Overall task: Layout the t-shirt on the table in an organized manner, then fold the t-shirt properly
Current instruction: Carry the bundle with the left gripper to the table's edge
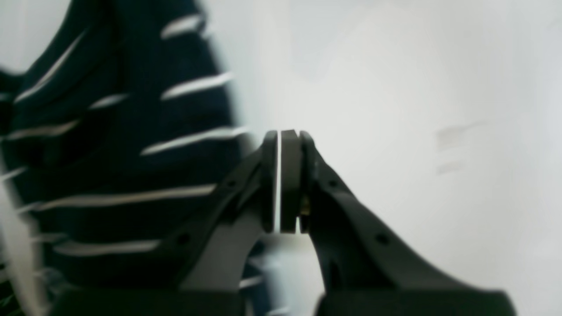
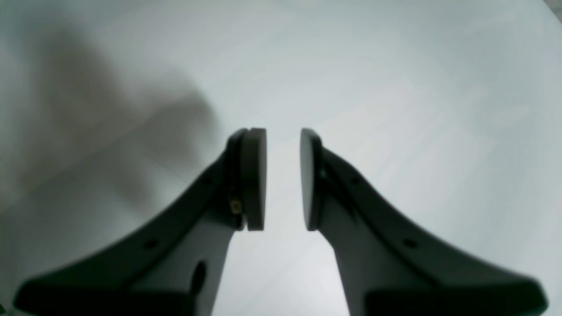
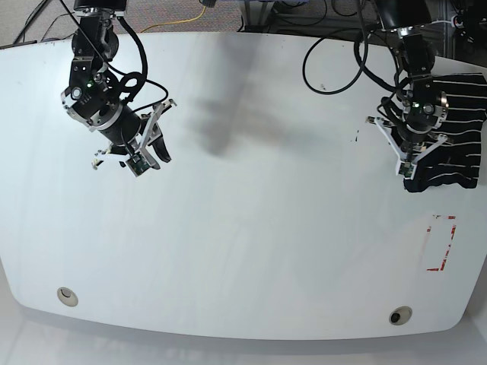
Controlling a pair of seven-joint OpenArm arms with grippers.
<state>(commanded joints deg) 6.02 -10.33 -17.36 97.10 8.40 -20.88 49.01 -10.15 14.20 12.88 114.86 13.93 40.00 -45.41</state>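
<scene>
While the t-shirt (image 3: 456, 129) lies bunched beside the pressed-together left end effector (image 1: 283, 182), right end effector (image 2: 283, 180) slightly open, a narrow gap apart

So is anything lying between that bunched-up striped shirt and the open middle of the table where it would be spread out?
Nothing visible does. The dark striped fabric t-shirt sits bunched at the edge of the glossy white table, right beside the left pincer. The tabletop between it and the middle is bare; the right pincer hangs over the far side.
</scene>
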